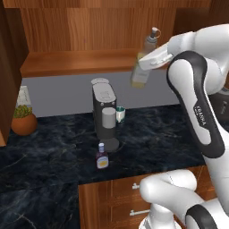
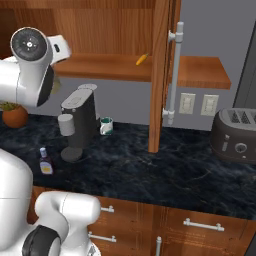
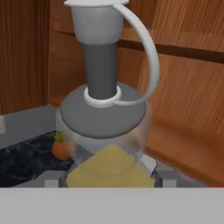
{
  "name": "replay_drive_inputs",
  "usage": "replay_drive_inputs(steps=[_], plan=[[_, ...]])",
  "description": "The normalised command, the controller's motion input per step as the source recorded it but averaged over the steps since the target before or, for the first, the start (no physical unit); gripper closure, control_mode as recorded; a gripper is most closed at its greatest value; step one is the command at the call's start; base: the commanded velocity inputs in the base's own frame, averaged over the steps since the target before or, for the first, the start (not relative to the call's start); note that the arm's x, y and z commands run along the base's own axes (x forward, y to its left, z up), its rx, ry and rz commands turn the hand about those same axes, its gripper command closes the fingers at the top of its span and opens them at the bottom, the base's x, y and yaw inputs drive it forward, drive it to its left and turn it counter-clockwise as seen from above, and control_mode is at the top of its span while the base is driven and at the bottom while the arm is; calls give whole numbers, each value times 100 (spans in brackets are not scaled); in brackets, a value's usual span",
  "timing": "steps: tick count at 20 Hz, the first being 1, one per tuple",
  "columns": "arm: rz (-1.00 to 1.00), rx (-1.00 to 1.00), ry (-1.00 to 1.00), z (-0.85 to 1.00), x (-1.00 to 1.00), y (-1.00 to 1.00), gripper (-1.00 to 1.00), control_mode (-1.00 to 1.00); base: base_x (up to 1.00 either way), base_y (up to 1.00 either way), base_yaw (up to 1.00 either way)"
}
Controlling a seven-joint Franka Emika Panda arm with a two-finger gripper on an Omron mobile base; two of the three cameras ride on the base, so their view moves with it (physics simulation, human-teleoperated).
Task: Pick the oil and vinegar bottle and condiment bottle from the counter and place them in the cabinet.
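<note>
Clear glass oil and vinegar bottle (image 3: 107,131), grey pourer, tool-clamped (image 1: 147,62), wood-grain cabinet (image 1: 89,62)

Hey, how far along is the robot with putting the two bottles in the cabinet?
Nothing is stored yet. In hand: the gripper holds the oil bottle in the air, tilted, at the level of the cabinet shelf. Left: set it on the shelf, then fetch the condiment bottle, which stands on the counter by the coffee machine.

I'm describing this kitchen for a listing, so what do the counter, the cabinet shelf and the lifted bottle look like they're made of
Counter: polished dark stone, likely marble, given its pale veining.
Cabinet shelf: brown wood or veneer with visible grain, matte.
Oil and vinegar bottle: seemingly clear glass or plastic, yellow liquid showing through; grey pourer top, possibly plastic.
</note>
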Motion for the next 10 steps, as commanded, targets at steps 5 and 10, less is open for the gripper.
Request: replay_drive_inputs(steps=[5,10], plan=[[-16,0,-6,2,28,-7,100,-100,0,0,0],[-11,0,0,0,46,-23,100,-100,0,0,0]])
